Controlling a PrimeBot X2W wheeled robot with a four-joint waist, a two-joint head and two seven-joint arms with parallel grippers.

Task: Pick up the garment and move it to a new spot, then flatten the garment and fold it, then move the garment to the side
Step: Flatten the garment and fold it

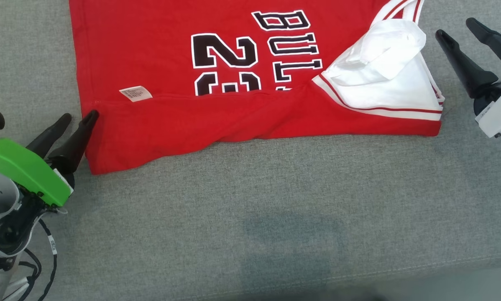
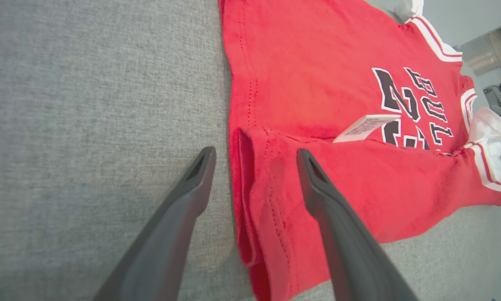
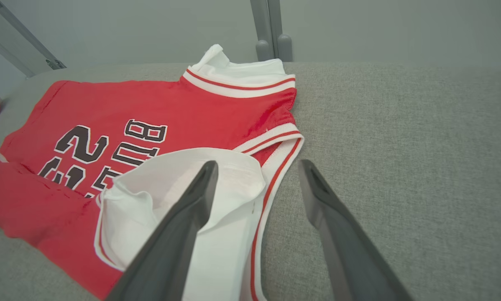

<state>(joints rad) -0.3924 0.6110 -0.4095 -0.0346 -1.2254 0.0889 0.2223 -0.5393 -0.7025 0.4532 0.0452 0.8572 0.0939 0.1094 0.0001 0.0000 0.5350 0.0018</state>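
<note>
Folding is underway, I judge: the red garment [image 1: 233, 121] is lying on the grey surface [image 1: 250, 200], near edge doubled over. My left fingers [image 1: 81, 136] and right fingers [image 1: 463, 62] are hovering released at its ends, grasping nothing. The next fold is probably calling for gripping both near corners.

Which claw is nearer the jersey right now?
The left claw: its fingers straddle the folded red hem corner of the jersey. The right claw stands off the white-lined end.
</note>
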